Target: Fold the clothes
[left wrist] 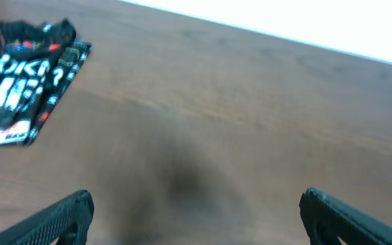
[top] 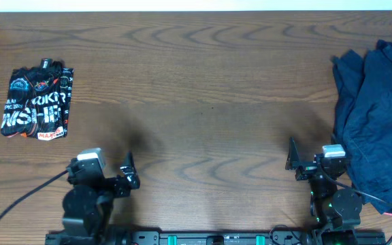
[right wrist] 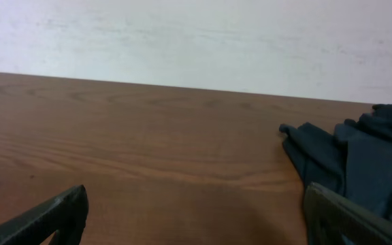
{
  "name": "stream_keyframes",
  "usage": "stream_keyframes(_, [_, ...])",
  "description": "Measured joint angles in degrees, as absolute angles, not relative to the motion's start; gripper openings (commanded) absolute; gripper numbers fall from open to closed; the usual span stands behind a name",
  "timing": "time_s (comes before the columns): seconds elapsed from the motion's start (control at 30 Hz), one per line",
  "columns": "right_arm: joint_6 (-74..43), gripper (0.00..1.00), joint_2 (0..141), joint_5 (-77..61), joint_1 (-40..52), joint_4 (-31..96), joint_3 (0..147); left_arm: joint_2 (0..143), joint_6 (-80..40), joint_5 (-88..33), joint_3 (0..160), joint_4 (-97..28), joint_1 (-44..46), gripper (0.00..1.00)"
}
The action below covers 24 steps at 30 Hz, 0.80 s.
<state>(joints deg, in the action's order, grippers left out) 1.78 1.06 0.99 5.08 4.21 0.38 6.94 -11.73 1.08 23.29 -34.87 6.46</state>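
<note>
— Both pincers were wide open and held nothing. The left pincer sat near the six o'clock edge of the tabletop. The right pincer sat by that edge too, more toward four o'clock.

— Where were the clothes?

— The black jersey with orange lines and white letters lay at about ten o'clock from the left pincer, well apart from it. It looked like a small neat packet, so I think that one was already folded.

— And the others?

— The navy clothes lay in a crumpled heap at the three o'clock side of the tabletop. The heap was just beside the right pincer, at about two o'clock from it. I could not tell how many pieces were in it.

— How would they feel to pick up?

— Soft, light and floppy, I think. Cloth like that would sag and bunch up if it was lifted by one spot.

— So where should a pincer take hold?

— At an edge or a corner, I'd say. The heap's nine o'clock edge was nearest the right pincer, so that looked like a good place to pinch. Then one piece would need pulling out flat on the bare wood in the middle, with each pincer holding a corner.
</note>
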Motion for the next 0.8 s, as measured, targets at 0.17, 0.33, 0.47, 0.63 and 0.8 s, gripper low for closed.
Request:
stream_keyframes(0.17, [1.80,0.99,1.06,0.99,5.08,4.19,0.38,1.04,-11.70,1.58,10.31,-14.22,6.46,0.98])
stream_keyframes(0.33, [1.80,0.99,1.06,0.99,5.08,4.21,0.38,0.49,-11.05,1.74,1.80,1.41,6.42,0.98])
stream_keyframes(0.47, [1.83,0.99,1.06,0.99,5.08,4.21,0.38,0.64,-10.22,1.48,0.93,-1.13,6.42,0.98])
stream_keyframes(0.63, [1.93,0.99,1.06,0.99,5.08,4.21,0.38,0.62,-10.02,0.32,1.21,-1.65,6.42,0.98])
stream_keyframes(0.8, [1.93,0.99,1.06,0.99,5.08,4.21,0.38,0.62,-10.00,0.16,1.21,-1.67,6.42,0.98])
